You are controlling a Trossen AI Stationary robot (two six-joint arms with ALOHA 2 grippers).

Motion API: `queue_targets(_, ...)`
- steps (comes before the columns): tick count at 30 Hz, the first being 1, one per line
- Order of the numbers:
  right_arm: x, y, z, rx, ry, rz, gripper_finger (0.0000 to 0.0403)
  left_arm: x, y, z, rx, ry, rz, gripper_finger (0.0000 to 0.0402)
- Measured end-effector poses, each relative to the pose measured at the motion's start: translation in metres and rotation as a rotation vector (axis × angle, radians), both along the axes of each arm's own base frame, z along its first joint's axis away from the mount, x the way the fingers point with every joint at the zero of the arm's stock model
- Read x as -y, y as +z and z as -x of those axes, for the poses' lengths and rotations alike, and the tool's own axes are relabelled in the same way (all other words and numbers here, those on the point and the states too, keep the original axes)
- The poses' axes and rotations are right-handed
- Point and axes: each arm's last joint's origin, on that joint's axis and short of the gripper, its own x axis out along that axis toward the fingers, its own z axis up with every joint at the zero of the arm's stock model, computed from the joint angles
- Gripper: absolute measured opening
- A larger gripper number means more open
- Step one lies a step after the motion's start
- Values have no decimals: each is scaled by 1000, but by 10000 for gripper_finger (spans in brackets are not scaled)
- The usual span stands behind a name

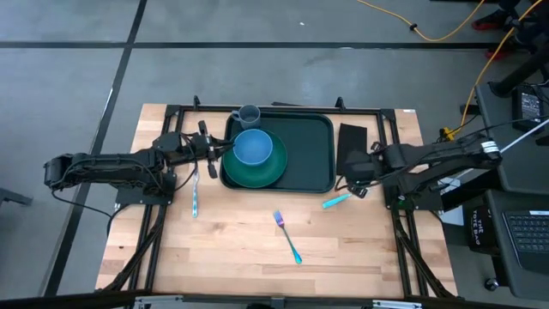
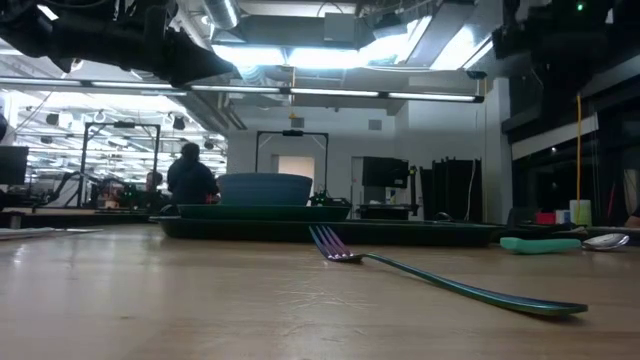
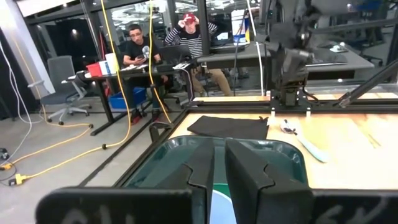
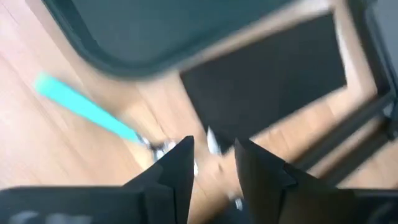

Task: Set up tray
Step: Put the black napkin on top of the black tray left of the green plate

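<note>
The dark green tray (image 1: 304, 146) lies flat on the wooden table. In its left part sits a round green plate (image 1: 257, 174) with a blue bowl (image 1: 253, 148) on it. A grey mug (image 1: 249, 114) stands at the tray's far edge. My left gripper (image 1: 214, 152) is shut and hovers raised at the plate's left edge; its wrist view looks across the tray (image 3: 186, 149). My right gripper (image 4: 214, 152) is open above the metal end of a teal-handled spoon (image 4: 84, 102), which lies on the table near the tray's right near corner (image 1: 337, 201).
A black napkin (image 1: 352, 142) lies flat right of the tray. A fork (image 1: 287, 236) lies in front of the tray, and a teal-handled utensil (image 1: 195, 196) lies left of it. Bare wood spreads across the near half. People sit at desks beyond the table (image 3: 161, 43).
</note>
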Motion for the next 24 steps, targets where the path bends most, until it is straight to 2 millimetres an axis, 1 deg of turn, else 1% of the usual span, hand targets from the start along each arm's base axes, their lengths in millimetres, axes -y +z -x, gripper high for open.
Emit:
queue_targets(3, -2, -13, -10, -116, 15, 4, 122, 0, 0, 0, 0, 0, 0, 34)
queue_targets(8, -4, -33, -25, -263, 68, 20, 122, 0, 0, 0, 0, 0, 1, 35)
queue_targets(10, -3, -39, -28, -316, 37, 2, 122, 0, 0, 0, -1, 0, 1, 33)
queue_targets(12, 0, -44, -30, -354, -22, -55, 122, 0, 0, 0, -1, 0, 1, 32)
queue_targets(15, 4, -48, -32, -371, -76, -129, 122, 0, 0, 0, -1, 0, 0, 32)
queue_targets(21, 14, -49, -36, -335, -90, -131, 122, 0, 0, 0, -1, 0, 0, 32)
queue_targets(24, 19, -58, -36, -308, -108, -136, 122, 0, 0, 0, -1, 0, 0, 30)
